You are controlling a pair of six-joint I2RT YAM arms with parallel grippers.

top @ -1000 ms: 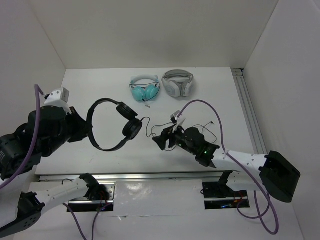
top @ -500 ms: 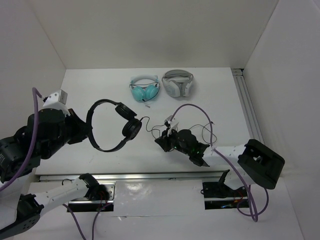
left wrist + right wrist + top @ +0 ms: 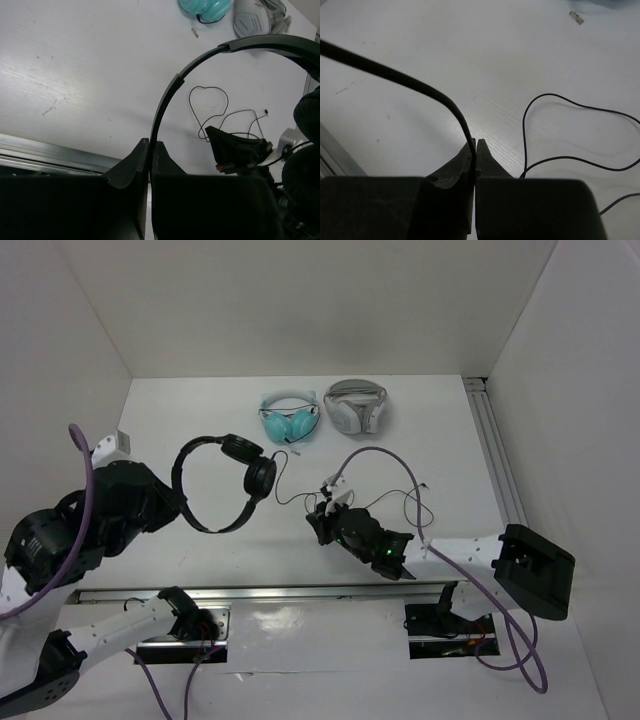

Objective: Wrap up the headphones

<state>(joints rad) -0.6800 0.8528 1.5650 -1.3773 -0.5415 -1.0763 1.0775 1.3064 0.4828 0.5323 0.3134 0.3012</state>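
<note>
We lowered headphones (image 3: 259, 478) a little, still held above the table; left gripper (image 3: 150, 150) clamped on headband (image 3: 162, 100), right gripper (image 3: 475, 150) pinched closed on cable (image 3: 385, 73), trailing. Wrapping could start.

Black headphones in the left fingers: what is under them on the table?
Through the hoop of the headphones only bare white table shows in the top view. The table right beneath the earpads is covered by them and cannot be seen.
</note>
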